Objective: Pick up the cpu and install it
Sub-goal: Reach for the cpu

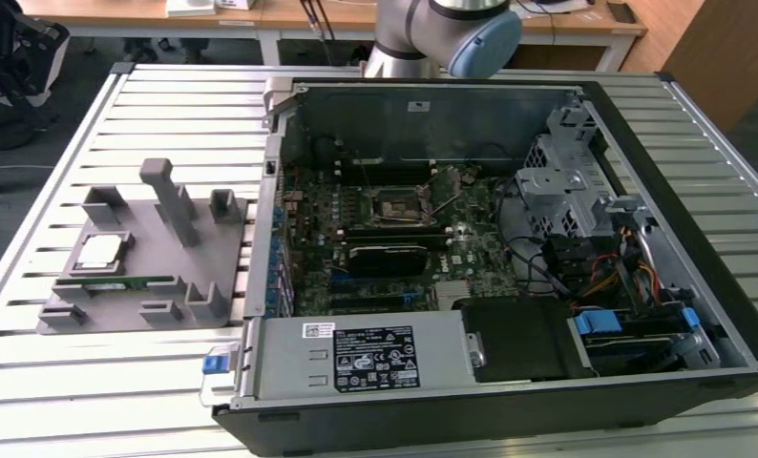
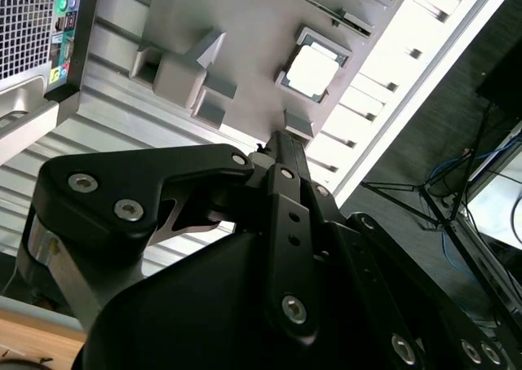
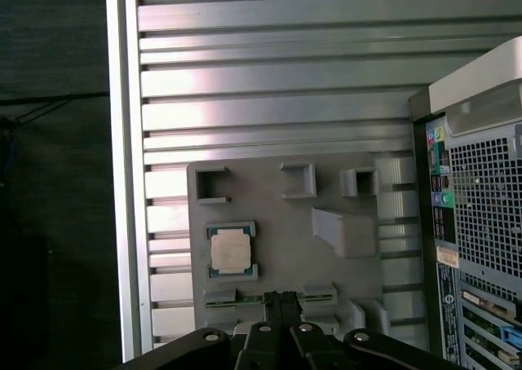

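The cpu (image 1: pixel 99 252), a small square chip with a silvery top, lies flat in a recess of the grey fixture (image 1: pixel 137 296) on the exterior view's left. Both wrist views look down on the cpu (image 2: pixel 314 70) (image 3: pixel 230 250) in that recess. My gripper (image 3: pixel 281 301) (image 2: pixel 284 142) hangs well above the fixture's edge, apart from the chip, shut, with nothing held. The open computer case (image 1: pixel 481 239) shows the motherboard with its square socket (image 1: pixel 392 205) near the middle. The arm (image 1: pixel 450 33) rises behind the case.
A long green memory stick (image 1: pixel 124 282) lies in a slot of the fixture beside the cpu. Upright grey posts (image 1: pixel 169 196) stand on the fixture. The slatted metal table (image 1: pixel 48 382) ends close to the fixture's far side. The case's rear panel (image 3: pixel 481 223) borders the fixture.
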You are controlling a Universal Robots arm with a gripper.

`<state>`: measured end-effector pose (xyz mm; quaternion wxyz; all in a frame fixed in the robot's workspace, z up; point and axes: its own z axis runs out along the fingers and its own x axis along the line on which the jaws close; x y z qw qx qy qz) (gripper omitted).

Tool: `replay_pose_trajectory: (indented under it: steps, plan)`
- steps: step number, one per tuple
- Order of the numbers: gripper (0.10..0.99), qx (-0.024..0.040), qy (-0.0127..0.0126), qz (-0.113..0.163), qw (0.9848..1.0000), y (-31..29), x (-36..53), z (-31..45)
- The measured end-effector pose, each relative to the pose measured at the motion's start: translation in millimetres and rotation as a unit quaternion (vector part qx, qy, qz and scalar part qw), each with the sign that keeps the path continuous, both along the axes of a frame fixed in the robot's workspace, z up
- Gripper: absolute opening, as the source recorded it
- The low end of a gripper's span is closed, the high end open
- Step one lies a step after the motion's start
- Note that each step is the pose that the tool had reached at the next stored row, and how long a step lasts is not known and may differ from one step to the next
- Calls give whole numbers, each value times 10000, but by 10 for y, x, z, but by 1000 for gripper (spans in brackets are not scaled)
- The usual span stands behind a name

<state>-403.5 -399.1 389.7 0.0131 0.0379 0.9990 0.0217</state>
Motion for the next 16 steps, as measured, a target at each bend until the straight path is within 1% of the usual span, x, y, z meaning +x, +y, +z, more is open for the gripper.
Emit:
replay_pose_trajectory:
  steps: [16]
  plan:
    - [106, 0, 0, 0, 10000, -3, -190, -16]
